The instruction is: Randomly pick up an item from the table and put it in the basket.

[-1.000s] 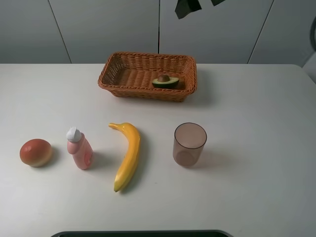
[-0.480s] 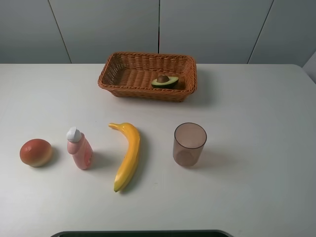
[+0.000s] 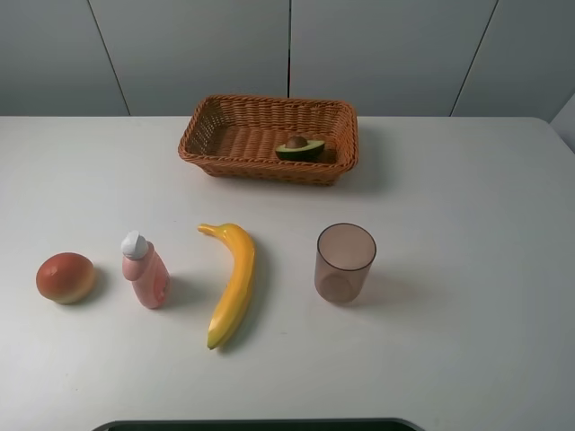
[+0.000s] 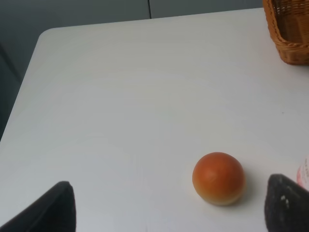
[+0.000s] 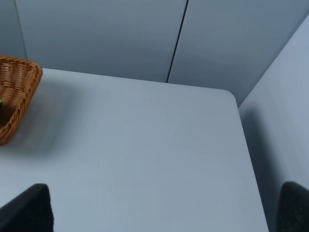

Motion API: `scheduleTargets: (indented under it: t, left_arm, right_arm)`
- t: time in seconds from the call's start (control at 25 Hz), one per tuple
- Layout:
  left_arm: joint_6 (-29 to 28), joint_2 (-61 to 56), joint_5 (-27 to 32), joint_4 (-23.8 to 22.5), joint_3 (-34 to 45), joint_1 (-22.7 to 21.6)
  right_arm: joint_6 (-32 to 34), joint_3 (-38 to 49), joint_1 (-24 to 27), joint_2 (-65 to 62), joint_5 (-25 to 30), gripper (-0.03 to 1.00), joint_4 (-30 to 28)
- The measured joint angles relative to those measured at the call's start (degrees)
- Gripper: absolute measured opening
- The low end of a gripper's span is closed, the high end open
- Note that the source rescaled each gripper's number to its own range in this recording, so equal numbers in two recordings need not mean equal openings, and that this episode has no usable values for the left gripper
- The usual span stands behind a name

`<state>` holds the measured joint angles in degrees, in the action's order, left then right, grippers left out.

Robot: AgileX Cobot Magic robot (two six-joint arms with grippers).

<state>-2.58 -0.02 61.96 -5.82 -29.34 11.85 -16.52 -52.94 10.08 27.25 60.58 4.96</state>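
The halved avocado point(image 3: 301, 147) lies cut side up inside the wicker basket point(image 3: 269, 167), near its right end, at the back middle of the white table point(image 3: 467, 206). Neither gripper shows in the exterior high view. In the left wrist view my left gripper point(image 4: 169, 195) is open and empty above the table's left side, its fingertips point(image 4: 60, 205) wide apart, with a basket corner point(image 4: 289, 29) far off. In the right wrist view my right gripper point(image 5: 164, 193) is open and empty over the table's back right corner, the basket's end point(image 5: 17, 94) off to one side.
A round orange-red fruit point(image 3: 65, 277) lies at the front left and also shows in the left wrist view point(image 4: 218, 178). A pink bottle point(image 3: 145, 270), a yellow banana point(image 3: 234, 281) and a translucent brownish cup point(image 3: 344, 262) stand in a row across the front.
A dark part of an arm seen at the top edge above the basket one second ago has left the view. The avocado and the other objects have not moved.
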Motion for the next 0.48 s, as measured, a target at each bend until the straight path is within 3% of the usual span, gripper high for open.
scheduleTargets:
  t: [0.48]
  left_arm:
    - [0.0, 0.0, 0.0, 0.0, 0.0, 0.0]
  right_arm:
    - [0.8, 17.84, -0.13, -18.28, -1.27, 1.0, 5.48]
